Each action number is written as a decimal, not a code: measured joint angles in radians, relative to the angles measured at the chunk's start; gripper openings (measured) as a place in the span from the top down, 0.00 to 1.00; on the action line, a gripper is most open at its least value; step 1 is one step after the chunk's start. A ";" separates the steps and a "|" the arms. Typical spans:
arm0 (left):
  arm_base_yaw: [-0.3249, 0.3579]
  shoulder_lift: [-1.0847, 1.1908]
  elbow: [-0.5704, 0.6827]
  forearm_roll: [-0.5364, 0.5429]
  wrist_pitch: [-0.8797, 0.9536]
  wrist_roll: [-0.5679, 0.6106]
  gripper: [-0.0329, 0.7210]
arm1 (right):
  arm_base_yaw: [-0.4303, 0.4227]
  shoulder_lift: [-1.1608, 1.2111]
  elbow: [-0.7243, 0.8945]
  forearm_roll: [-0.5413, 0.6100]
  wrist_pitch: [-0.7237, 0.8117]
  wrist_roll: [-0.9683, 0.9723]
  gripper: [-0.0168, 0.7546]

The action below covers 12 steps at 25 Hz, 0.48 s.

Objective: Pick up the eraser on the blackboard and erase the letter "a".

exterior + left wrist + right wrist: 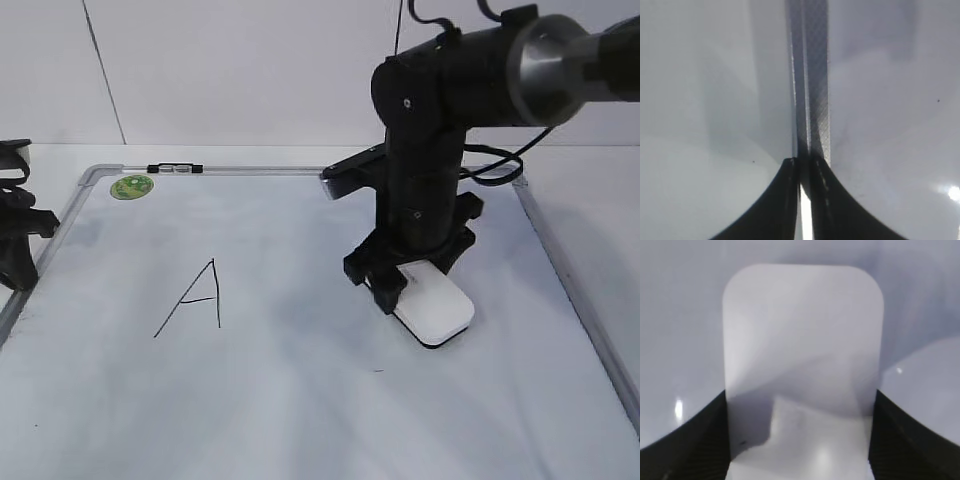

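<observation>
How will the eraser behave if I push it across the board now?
The eraser looks like a rigid block, so it probably won't flex. Lying flat on the smooth blackboard, it should slide, not tip. The right gripper flanks both sides, likely limiting twisting.

Right gripper [412, 290] hides the eraser's [436, 311] far end. Left gripper [15, 250] cut by frame edge. Green sticker [132, 186] print too small to read.

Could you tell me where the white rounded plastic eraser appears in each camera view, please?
Exterior view: the white rounded plastic eraser lies right of centre on the board, under the right tool.
Left wrist view: not in it.
Right wrist view: the eraser fills the centre, between the dark fingers.
Shared landmark: the white dry-erase board surface, also behind the eraser in the right wrist view.
</observation>
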 joint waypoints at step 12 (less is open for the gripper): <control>0.000 0.000 0.000 0.000 0.000 0.000 0.90 | -0.057 -0.254 0.015 0.020 0.120 -0.009 0.24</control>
